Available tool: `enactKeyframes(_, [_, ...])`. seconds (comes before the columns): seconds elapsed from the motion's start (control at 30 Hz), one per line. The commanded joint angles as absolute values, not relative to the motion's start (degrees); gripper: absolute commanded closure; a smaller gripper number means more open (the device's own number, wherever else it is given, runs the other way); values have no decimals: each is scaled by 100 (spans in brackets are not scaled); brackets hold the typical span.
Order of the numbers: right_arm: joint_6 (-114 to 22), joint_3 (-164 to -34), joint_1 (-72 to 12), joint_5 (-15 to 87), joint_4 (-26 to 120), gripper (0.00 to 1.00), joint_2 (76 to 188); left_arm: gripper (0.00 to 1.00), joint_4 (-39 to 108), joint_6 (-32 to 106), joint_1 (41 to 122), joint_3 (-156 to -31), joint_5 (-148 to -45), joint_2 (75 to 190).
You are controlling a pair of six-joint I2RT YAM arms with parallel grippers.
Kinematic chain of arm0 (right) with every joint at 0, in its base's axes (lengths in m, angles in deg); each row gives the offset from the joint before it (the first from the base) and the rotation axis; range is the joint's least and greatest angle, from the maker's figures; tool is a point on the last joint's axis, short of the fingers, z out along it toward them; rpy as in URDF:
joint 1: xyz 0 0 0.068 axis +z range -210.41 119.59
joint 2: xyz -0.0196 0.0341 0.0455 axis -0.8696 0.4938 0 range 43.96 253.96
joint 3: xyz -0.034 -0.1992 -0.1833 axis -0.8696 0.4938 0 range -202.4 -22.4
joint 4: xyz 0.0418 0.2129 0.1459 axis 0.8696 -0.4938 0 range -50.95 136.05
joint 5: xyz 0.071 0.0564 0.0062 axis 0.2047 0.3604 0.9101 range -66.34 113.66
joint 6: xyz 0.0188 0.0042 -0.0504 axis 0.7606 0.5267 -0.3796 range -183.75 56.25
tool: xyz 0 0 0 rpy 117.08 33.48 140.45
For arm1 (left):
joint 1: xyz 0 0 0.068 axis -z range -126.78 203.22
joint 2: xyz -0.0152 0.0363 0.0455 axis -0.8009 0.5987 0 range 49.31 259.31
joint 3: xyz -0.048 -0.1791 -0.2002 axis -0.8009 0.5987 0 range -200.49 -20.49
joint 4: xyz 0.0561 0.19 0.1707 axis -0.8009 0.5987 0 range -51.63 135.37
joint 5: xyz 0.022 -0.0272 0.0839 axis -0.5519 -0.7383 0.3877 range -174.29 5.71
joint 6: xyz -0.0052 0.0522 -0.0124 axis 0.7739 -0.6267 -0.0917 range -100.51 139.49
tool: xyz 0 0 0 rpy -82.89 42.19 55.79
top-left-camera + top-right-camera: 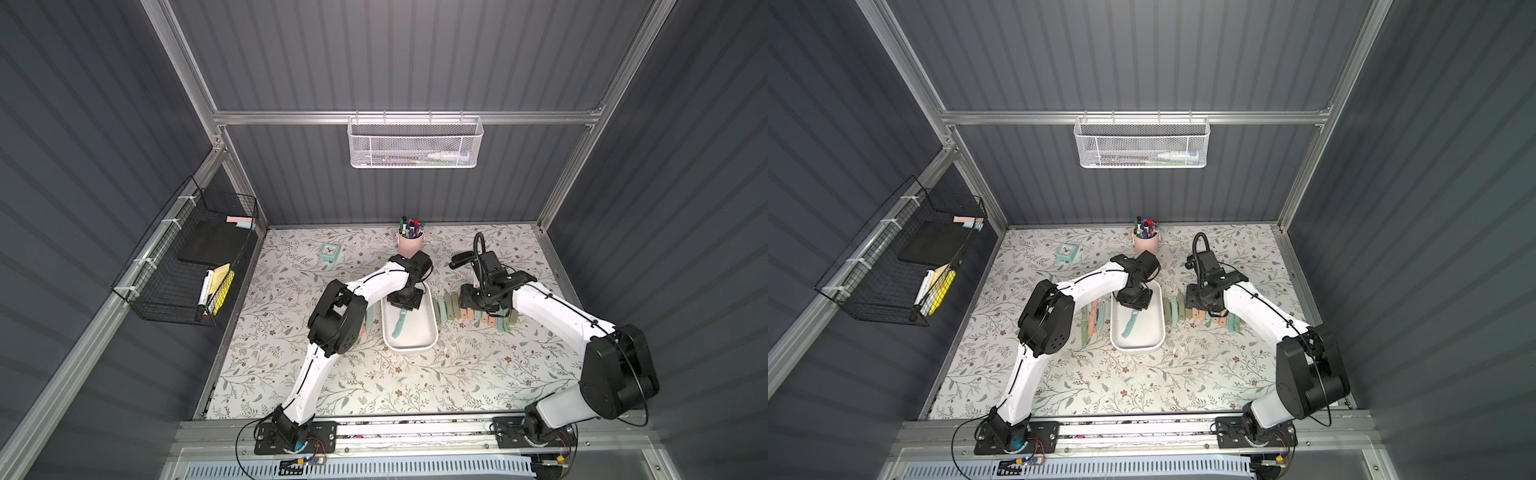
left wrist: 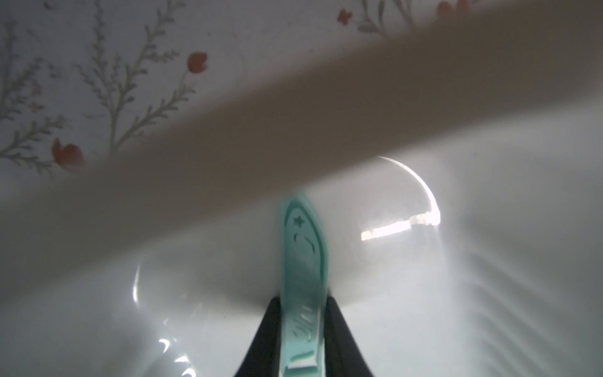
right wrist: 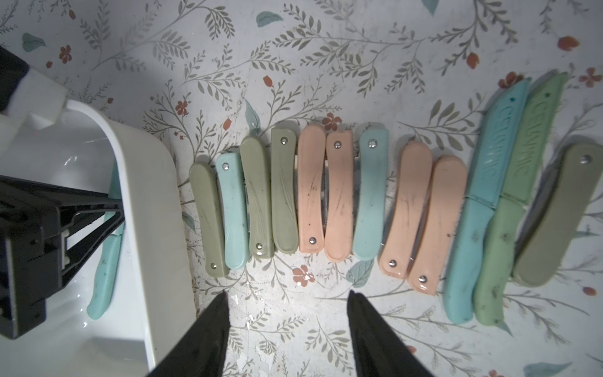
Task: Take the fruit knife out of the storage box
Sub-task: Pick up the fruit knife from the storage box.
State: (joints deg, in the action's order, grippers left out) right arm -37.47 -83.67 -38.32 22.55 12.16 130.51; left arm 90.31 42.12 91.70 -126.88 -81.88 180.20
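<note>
The left gripper (image 1: 402, 306) reaches down into the far half of the storage box (image 1: 422, 334), a shallow white plastic tub with rounded corners that sits near the middle of the floral-patterned tabletop (image 1: 374, 382). In the left wrist view its two black fingers (image 2: 267, 326) are clenched from both sides on the fruit knife (image 2: 305, 258), a slim teal plastic knife with a small star and crescent cut into its face. The knife is inside the tub, lying roughly lengthwise, and in both top views its free end (image 1: 1128, 328) points toward the robot's side of the box. Whether it is raised off the tub floor cannot be told. The right gripper (image 3: 287, 295) hangs to the right of the tub with its jaws spread apart and nothing between them, above bare tabletop just beside a row of closed folding knives (image 3: 310, 196) in olive, pale teal and peach, laid side by side. At the row's outer end lie two longer knives, one blue (image 3: 479, 209) and one green (image 3: 512, 212), both with raised lettering. A smaller group of knives (image 1: 1092, 318) lies just beside the tub's left wall. Farther back stand a pink cup of markers (image 1: 410, 245) and a small teal clock (image 1: 330, 252).
</note>
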Motion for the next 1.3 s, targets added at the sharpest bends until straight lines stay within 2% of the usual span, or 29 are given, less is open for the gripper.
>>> enactKeyframes(0.0, [-3847, -8515, -3800, 2387, 1118, 34, 13125, 80, 9165, 4410, 9198, -12395, -8122, 18104])
enactKeyframes(0.1, [-3861, -8515, -3800, 2368, 1111, 29, 13139, 82, 9118, 4402, 9198, -12368, -8161, 17938])
enactKeyframes(0.13, [-3860, -8509, -3800, 2361, 1107, 8, 13149, 82, 9117, 4402, 9197, -12368, -8161, 17877])
enactKeyframes(0.17, [-3850, -8506, -3795, 2360, 1108, 1, 13152, 82, 9108, 4393, 9198, -12368, -8159, 17820])
enactKeyframes(0.9, [-3818, -8478, -3800, 2353, 1104, 1, 13218, 83, 9544, 4553, 8967, -12582, -8525, 16174])
enactKeyframes(1.1, [-3827, -8462, -3800, 2364, 1103, 1, 13211, 83, 9730, 4576, 8375, -12067, -8774, 15636])
enactKeyframes(1.27, [-3828, -8454, -3800, 2382, 1118, 1, 13206, 83, 9522, 4614, 7653, -11002, -8668, 14976])
